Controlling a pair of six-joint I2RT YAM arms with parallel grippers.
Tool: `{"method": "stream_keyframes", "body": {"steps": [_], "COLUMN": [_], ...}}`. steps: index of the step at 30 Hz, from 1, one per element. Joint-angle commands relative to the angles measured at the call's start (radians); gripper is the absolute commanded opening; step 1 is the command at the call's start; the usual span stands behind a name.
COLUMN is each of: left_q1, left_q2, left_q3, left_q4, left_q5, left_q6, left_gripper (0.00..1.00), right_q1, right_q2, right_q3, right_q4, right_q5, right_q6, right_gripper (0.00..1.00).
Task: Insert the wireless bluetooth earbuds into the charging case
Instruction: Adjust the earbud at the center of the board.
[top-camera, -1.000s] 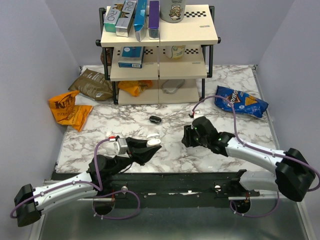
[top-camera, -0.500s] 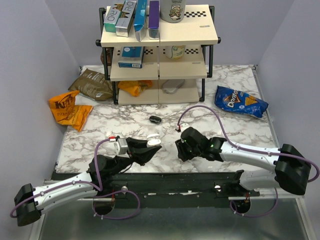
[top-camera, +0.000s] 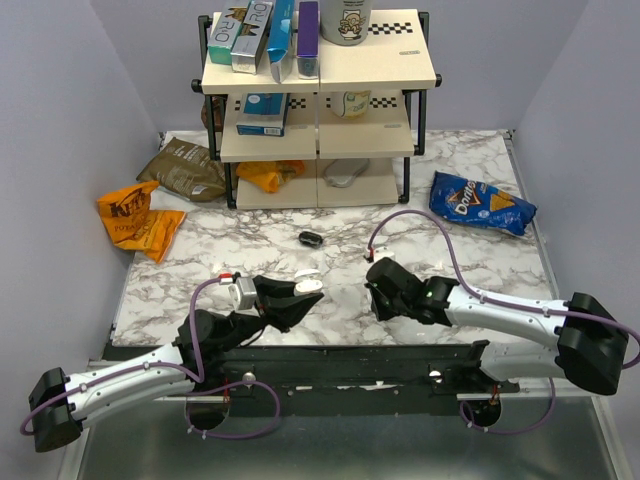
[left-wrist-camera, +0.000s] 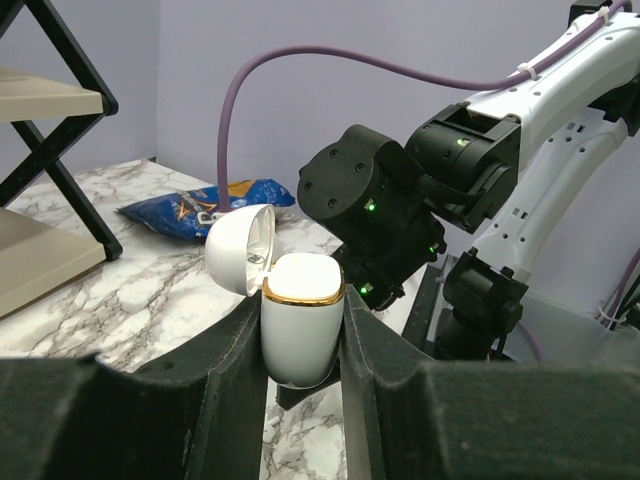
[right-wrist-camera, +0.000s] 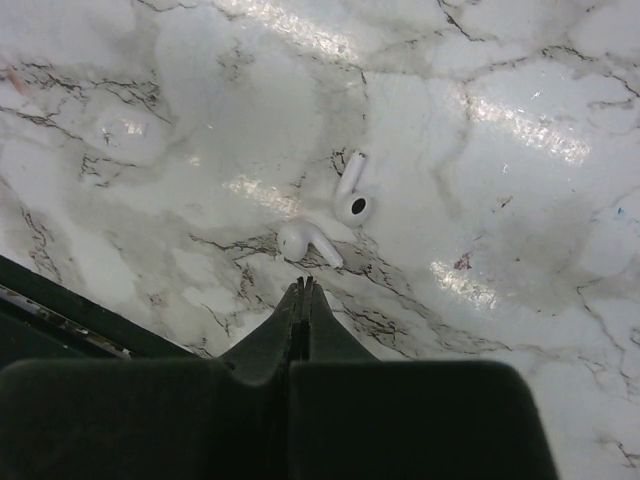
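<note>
The charging case (left-wrist-camera: 300, 315) is white with a gold rim, not black. It stands upright with its lid (left-wrist-camera: 238, 248) hinged open to the left. My left gripper (left-wrist-camera: 300, 335) is shut on it and holds it high above the table; both also show in the top view (top-camera: 303, 290). Two white stemmed earbuds lie on the marble in the right wrist view, one (right-wrist-camera: 305, 241) just ahead of my fingertips and the other (right-wrist-camera: 352, 196) a little beyond. My right gripper (right-wrist-camera: 303, 287) is shut and empty, pointing down over them. In the top view it (top-camera: 378, 288) hides the earbuds.
A small black oval object (top-camera: 310, 238) lies on the marble behind both grippers. A wooden shelf rack (top-camera: 320, 100) with boxes stands at the back. A blue Doritos bag (top-camera: 480, 203) lies back right, an orange bag (top-camera: 135, 215) and a brown bag (top-camera: 185, 168) back left.
</note>
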Motion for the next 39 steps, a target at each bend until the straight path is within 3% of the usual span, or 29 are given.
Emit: {"method": "stream_keyframes", "body": {"steps": [1,14,39], "left_q1": [-0.007,-0.016,-0.022], "left_q2": [-0.012,-0.023,-0.049], "left_q3": [0.012,0.002,-0.015], "left_q4": [0.006,0.004,-0.014], "left_q5": [-0.014,-0.022,-0.056], "left_q6": [-0.002,-0.023,-0.018], "left_gripper": [0.0,0.0,0.0], "right_q1": [0.001,0.001,-0.05], "right_q2": [0.025,0.168,0.35], "right_q3": [-0.019,0.005,0.16], "right_q4": [-0.013,0.069,0.119], "right_q5": [-0.002,-0.072,0.01], "right_q6": [0.034,0.015,-0.051], "right_gripper": [0.01,0.01,0.01]}}
